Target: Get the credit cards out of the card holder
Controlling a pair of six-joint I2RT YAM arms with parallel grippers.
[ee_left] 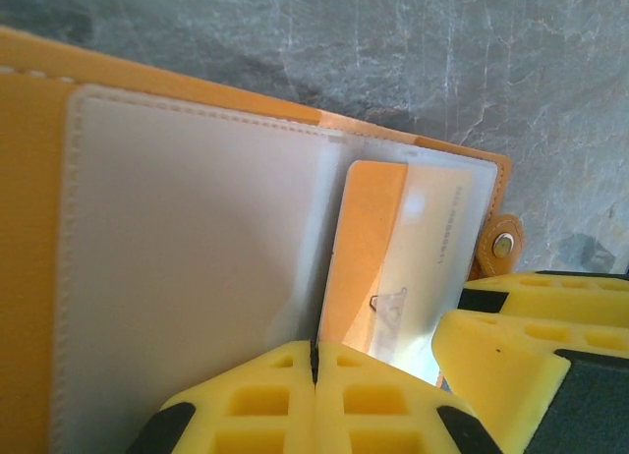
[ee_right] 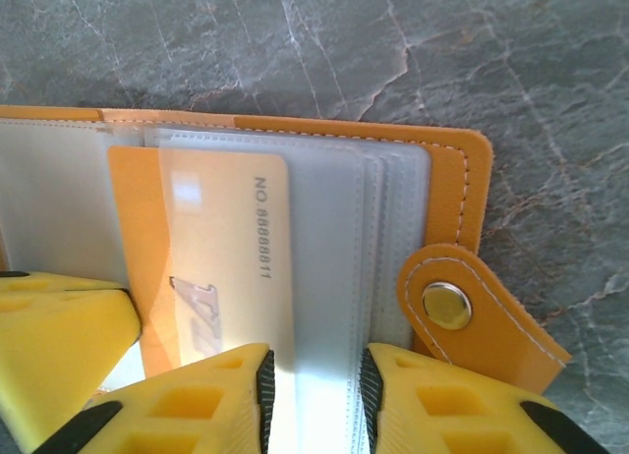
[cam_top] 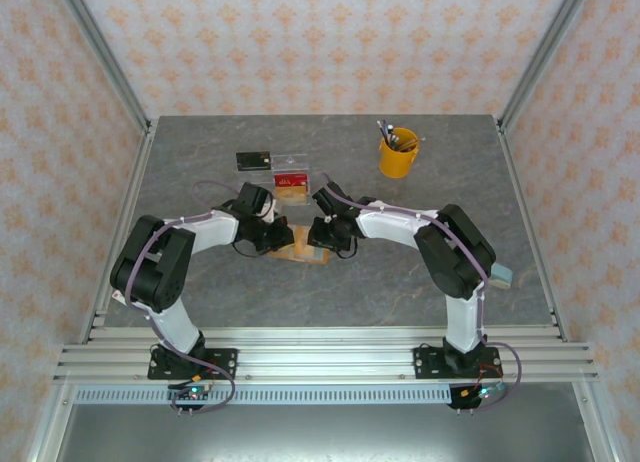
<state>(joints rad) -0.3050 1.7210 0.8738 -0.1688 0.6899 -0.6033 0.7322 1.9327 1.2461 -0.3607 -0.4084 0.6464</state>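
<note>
Our left gripper (ee_left: 314, 361), closed tight, seems to pinch the edge of a card in the clear sleeves of the card holder (cam_top: 303, 253), which lies open mid-desk (cam_top: 400, 282) between both arms. We should draw the pale credit card toward nine o'clock while the right gripper (ee_right: 314, 375), narrowly parted, stays at the sleeves. The holder is orange-tan, with its snap tab (ee_right: 447, 305) at four o'clock.

The card holder (ee_right: 462, 179) is coloured orange and stitched in white. The card (ee_right: 226, 248) is shown half orange, half cream, with dark digits. The table (ee_right: 393, 51) is veined grey; the walls (cam_top: 330, 42) are patterned with orange motifs
</note>
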